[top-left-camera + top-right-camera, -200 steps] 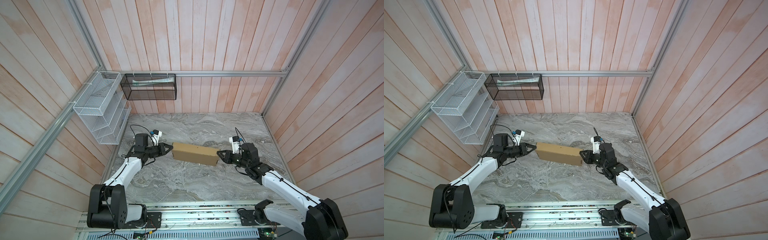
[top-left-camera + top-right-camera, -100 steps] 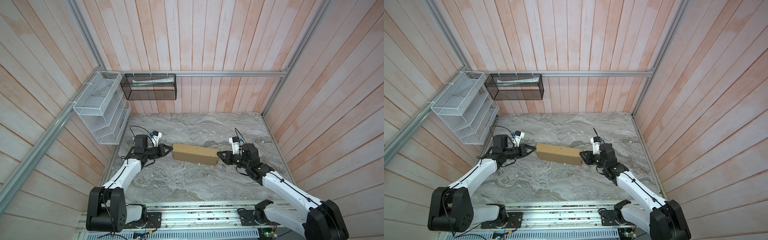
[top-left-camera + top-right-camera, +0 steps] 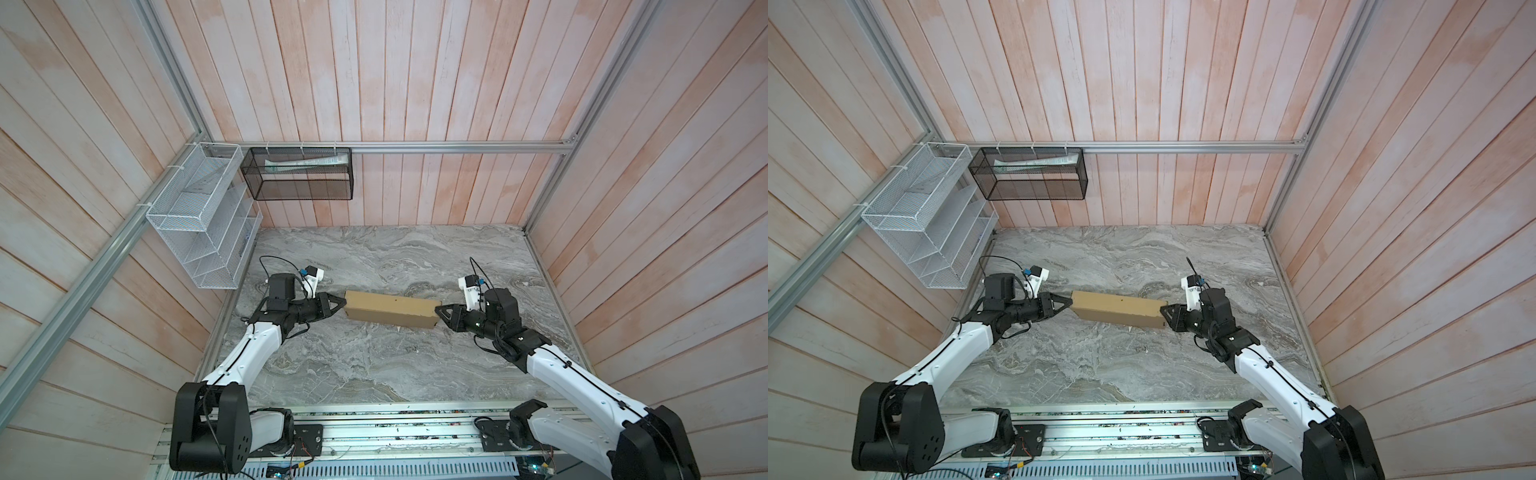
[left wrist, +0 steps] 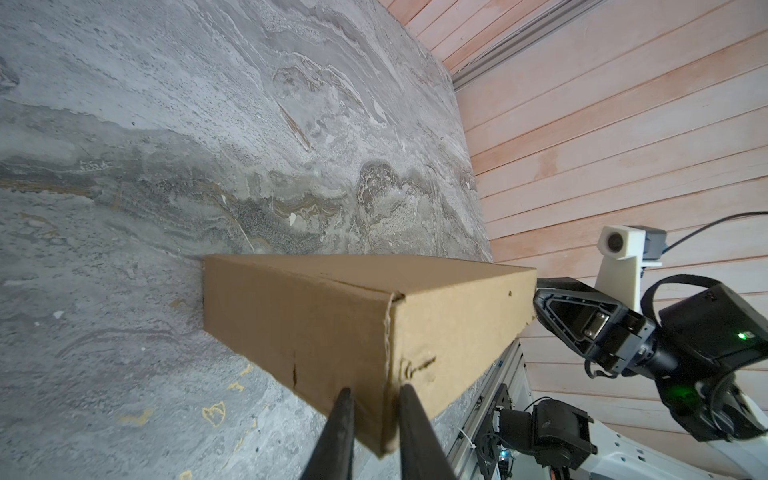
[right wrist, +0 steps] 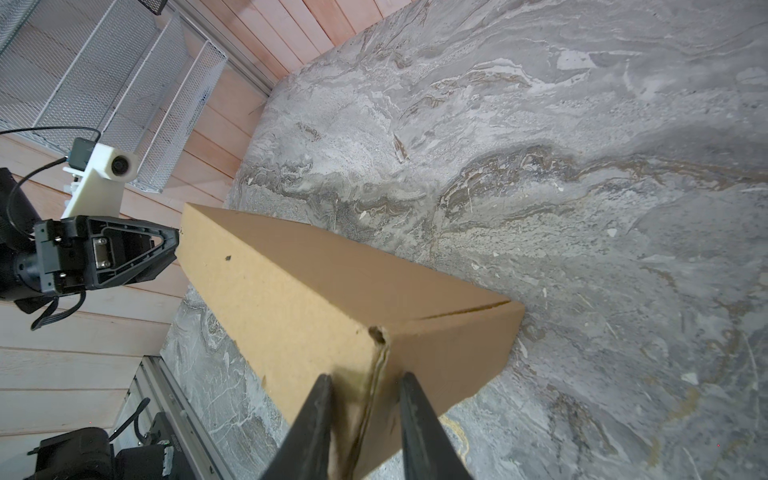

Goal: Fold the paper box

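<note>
In both top views the left gripper (image 3: pixel 343 300) is drifting a little nearer, and its end of the box (image 3: pixel 390 309) is going with it. The left elbow (image 3: pixel 210 428) is moving more, toward the near rail (image 3: pixel 395 436).

Paper box (image 3: pixel 390 309): plain tan cardboard, folded shut, long and narrow; centre of scene, lying left-right, right end slightly nearer.

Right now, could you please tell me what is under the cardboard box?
Only the grey marble table shows around the cardboard box, gripped at its ends by the left end effector and right end effector. The patch directly beneath is covered, so anything there cannot be seen.
</note>
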You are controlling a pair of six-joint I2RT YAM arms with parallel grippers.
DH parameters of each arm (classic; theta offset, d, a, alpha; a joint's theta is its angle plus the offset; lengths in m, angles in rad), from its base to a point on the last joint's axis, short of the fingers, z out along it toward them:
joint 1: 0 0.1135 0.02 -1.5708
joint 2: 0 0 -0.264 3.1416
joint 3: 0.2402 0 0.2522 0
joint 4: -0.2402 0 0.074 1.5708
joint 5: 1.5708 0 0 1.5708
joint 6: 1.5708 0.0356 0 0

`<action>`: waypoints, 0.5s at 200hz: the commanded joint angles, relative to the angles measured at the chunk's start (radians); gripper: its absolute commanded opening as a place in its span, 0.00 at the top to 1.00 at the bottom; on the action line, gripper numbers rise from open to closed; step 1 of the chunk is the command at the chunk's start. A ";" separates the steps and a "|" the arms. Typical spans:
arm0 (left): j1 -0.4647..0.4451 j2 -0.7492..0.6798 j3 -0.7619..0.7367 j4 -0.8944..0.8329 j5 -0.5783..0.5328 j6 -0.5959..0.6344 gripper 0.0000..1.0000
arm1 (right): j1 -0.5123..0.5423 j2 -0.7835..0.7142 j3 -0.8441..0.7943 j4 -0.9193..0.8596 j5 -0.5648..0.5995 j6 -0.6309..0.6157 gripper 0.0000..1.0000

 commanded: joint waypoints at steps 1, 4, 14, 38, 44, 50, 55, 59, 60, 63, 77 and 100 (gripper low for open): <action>-0.010 -0.009 -0.036 -0.051 -0.004 -0.007 0.78 | 0.002 -0.012 -0.029 -0.104 0.035 -0.017 0.69; -0.011 -0.010 -0.038 -0.051 -0.003 -0.008 0.78 | 0.001 -0.015 -0.029 -0.106 0.035 -0.017 0.69; -0.016 -0.015 -0.046 -0.047 -0.001 -0.014 0.78 | 0.002 -0.022 -0.030 -0.116 0.044 -0.017 0.68; -0.024 -0.025 -0.061 -0.039 0.000 -0.026 0.78 | 0.002 -0.044 -0.035 -0.129 0.052 -0.016 0.66; -0.026 -0.026 -0.064 -0.039 0.000 -0.027 0.78 | 0.003 -0.050 -0.035 -0.136 0.057 -0.017 0.66; -0.026 -0.028 -0.066 -0.038 0.001 -0.029 0.78 | 0.001 -0.054 -0.035 -0.143 0.062 -0.019 0.65; -0.027 -0.028 -0.067 -0.038 0.003 -0.030 0.78 | 0.002 -0.058 -0.033 -0.148 0.065 -0.020 0.65; -0.028 -0.030 -0.068 -0.039 0.004 -0.029 0.78 | 0.002 -0.060 -0.032 -0.153 0.068 -0.023 0.65; -0.027 -0.030 -0.068 -0.038 0.004 -0.029 0.78 | 0.002 -0.061 -0.032 -0.154 0.068 -0.023 0.65; -0.027 -0.032 -0.069 -0.038 0.004 -0.029 0.78 | 0.002 -0.062 -0.030 -0.156 0.070 -0.024 0.65; -0.027 -0.044 -0.073 -0.044 -0.002 -0.030 0.78 | 0.002 -0.066 -0.026 -0.165 0.077 -0.031 0.64; -0.027 -0.070 -0.081 -0.053 -0.013 -0.032 0.78 | 0.002 -0.065 -0.014 -0.175 0.088 -0.042 0.64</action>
